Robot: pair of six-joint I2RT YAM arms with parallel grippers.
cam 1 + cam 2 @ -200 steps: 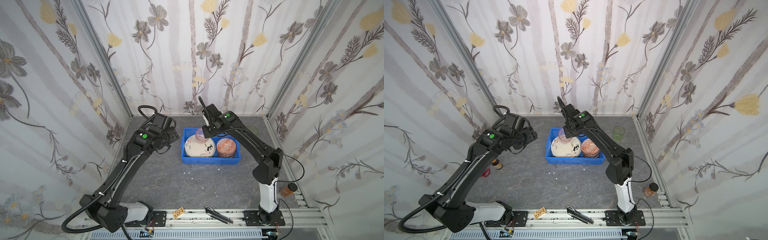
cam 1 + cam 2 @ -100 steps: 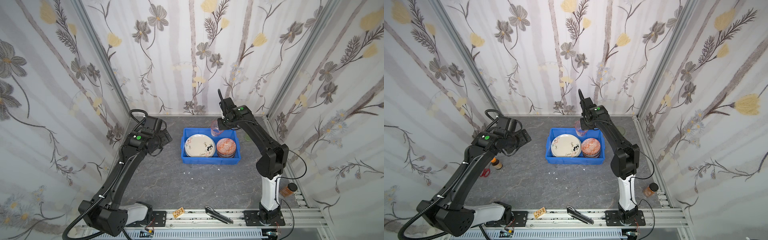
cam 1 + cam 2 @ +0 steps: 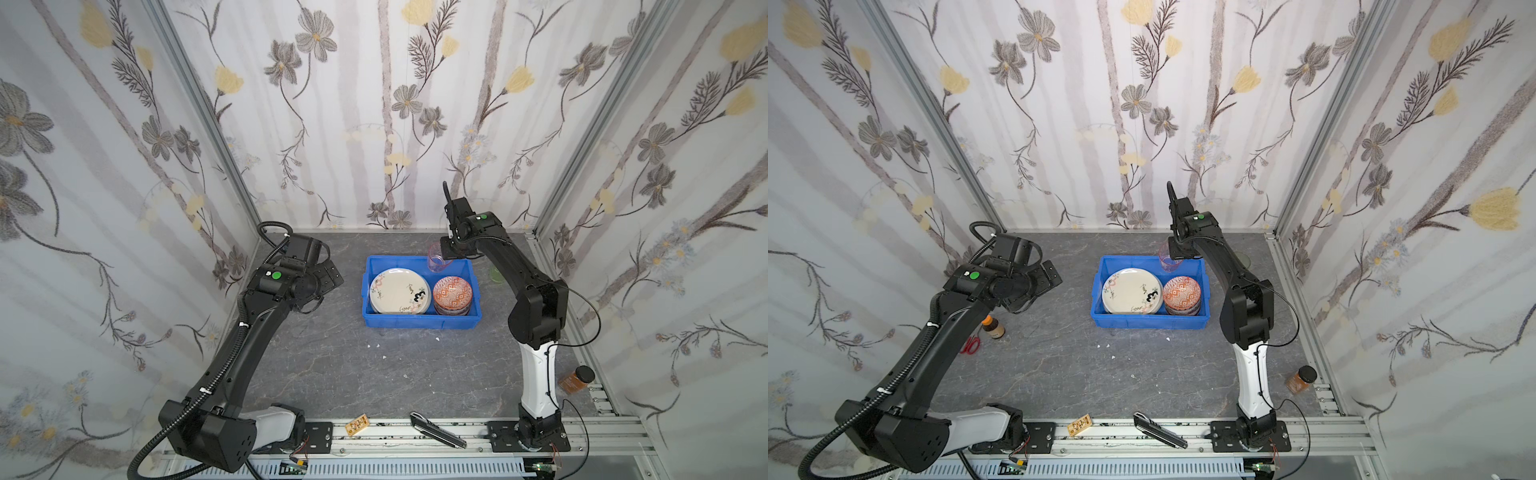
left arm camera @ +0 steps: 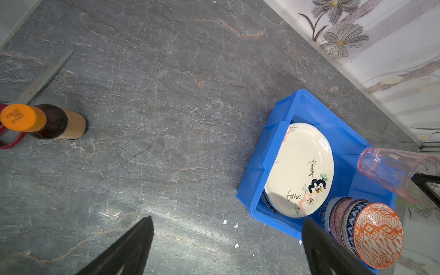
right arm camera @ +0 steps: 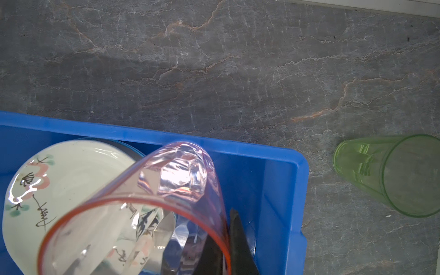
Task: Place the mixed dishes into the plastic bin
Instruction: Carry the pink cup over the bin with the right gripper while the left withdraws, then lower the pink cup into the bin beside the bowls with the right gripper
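Observation:
The blue plastic bin [image 3: 415, 322] [image 3: 1150, 323] stands mid-table. Inside it lie a cream floral plate [image 3: 400, 291] [image 4: 300, 169] and a stack of bowls with an orange one on top [image 3: 452, 293] [image 4: 378, 233]. My right gripper [image 3: 446, 254] [image 5: 227, 242] is shut on the rim of the pink tumbler [image 3: 436, 257] [image 5: 133, 214], which hangs over the bin's far right corner. A green tumbler [image 5: 390, 176] [image 3: 495, 274] stands on the table right of the bin. My left gripper [image 3: 332, 276] [image 4: 227, 245] is open and empty, left of the bin.
An orange-capped brown bottle [image 4: 47, 121] [image 3: 993, 327] and red-handled scissors [image 4: 35, 88] [image 3: 970, 345] sit at the left wall. A brown jar [image 3: 575, 380] stands at the right rail. A black tool [image 3: 436, 430] and a small tag [image 3: 358, 424] lie on the front rail.
My right gripper carried the pink tumbler from above the plate to the bin's far right corner. My left arm drew back to the left and its jaws opened wider.

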